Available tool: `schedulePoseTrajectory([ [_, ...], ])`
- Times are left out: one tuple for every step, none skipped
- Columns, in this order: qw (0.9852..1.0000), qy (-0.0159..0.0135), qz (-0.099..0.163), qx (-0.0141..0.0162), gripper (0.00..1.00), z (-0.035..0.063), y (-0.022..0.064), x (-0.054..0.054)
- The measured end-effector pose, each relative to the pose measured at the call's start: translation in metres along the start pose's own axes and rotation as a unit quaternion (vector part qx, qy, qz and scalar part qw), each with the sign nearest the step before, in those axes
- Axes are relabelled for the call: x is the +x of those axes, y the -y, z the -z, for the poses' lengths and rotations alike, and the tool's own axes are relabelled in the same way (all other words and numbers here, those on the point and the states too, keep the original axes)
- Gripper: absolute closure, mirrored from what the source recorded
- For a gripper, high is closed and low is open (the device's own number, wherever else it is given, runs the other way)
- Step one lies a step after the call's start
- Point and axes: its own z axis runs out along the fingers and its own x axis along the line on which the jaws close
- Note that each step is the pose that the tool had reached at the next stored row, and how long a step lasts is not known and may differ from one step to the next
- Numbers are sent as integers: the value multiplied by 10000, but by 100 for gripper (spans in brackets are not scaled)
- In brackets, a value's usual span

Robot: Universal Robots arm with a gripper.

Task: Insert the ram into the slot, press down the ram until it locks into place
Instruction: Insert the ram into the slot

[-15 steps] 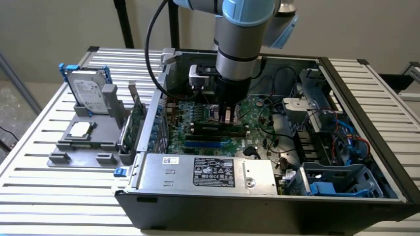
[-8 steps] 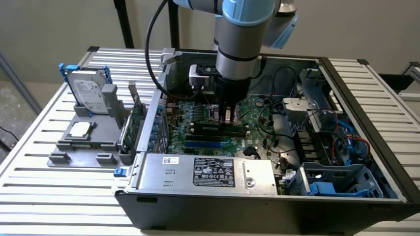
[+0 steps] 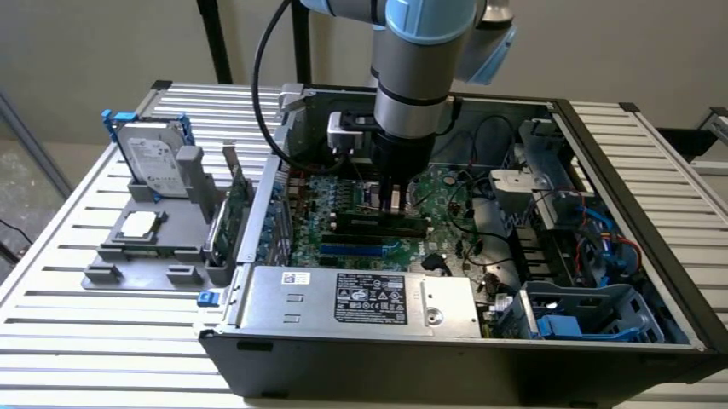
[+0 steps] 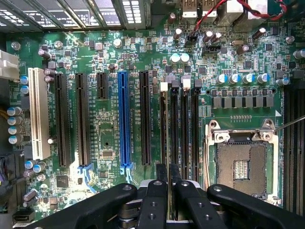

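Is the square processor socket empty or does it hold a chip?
Empty. The processor socket shows its bare dark contact field inside the silver frame, with no chip seated.

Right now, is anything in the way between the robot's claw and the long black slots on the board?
Nothing visible is. In the wrist view the gripper hangs close above the black memory slots. The silver processor socket sits off to one side, and the blue socket to the other.
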Motion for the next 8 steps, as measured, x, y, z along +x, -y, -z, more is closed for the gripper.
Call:
schedulePoseTrajectory([
  [10000,-1,4,5,86,-1,-1,-1],
  [10000,-2,8,10,86,-1,-1,-2],
  [10000,-4,13,17,86,-1,-1,-2],
  [10000,-5,18,24,86,-2,-1,-2],
  [10000,-6,25,32,86,-3,-1,-3],
  [10000,-8,33,42,86,-5,0,-4],
  [10000,-12,42,52,86,-6,-1,-3],
  [10000,-15,54,62,86,-9,-1,-3],
])
